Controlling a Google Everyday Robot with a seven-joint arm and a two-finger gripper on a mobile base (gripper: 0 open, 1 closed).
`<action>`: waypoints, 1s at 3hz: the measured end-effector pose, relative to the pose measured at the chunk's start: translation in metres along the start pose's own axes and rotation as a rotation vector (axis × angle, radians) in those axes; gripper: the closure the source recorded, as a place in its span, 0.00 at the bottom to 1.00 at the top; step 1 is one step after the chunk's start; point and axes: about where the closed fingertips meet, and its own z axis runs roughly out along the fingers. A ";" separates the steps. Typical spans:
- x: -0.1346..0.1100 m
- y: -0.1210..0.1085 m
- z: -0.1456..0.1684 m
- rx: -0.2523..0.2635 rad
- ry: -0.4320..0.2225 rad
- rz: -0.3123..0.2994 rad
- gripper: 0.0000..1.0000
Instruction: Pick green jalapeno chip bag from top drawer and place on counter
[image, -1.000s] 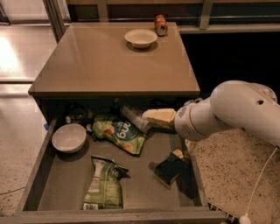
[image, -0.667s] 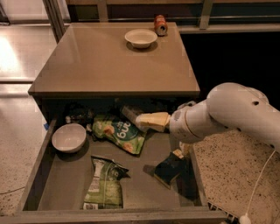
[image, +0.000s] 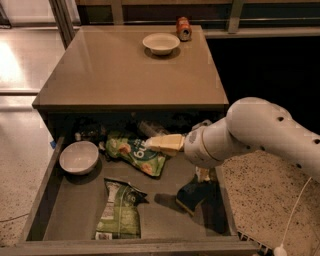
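Surface: the counter (image: 125, 75) is a glossy tan top. It carries a white dish (image: 160, 43) and a small can (image: 183, 28) at the far edge.
Top drawer: the top drawer (image: 44, 200) stands pulled out below the surface's front edge.
Drawer, left: you have a white bowl (image: 79, 157) against the left wall, where it was a second ago.
Drawer, middle front: the green jalapeno chip bag (image: 119, 212) lies flat on the drawer floor near the front rim. It has not moved and nothing touches it.
Drawer, middle back: a brighter green bag (image: 135, 152) lies behind it, also unmoved.
Gripper: the gripper (image: 150, 143) points left over the brighter bag's right end. It has slid further left since the earlier frames and sits above and behind the jalapeno bag.
Jaws: they are wide apart.
Drawer, right: a dark packet (image: 192, 196) lies under the white arm (image: 250, 130).
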 end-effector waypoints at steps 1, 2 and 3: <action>-0.016 -0.007 0.011 0.023 -0.060 -0.031 0.00; -0.030 -0.012 0.022 0.021 -0.108 -0.076 0.00; -0.033 -0.012 0.024 0.021 -0.118 -0.086 0.00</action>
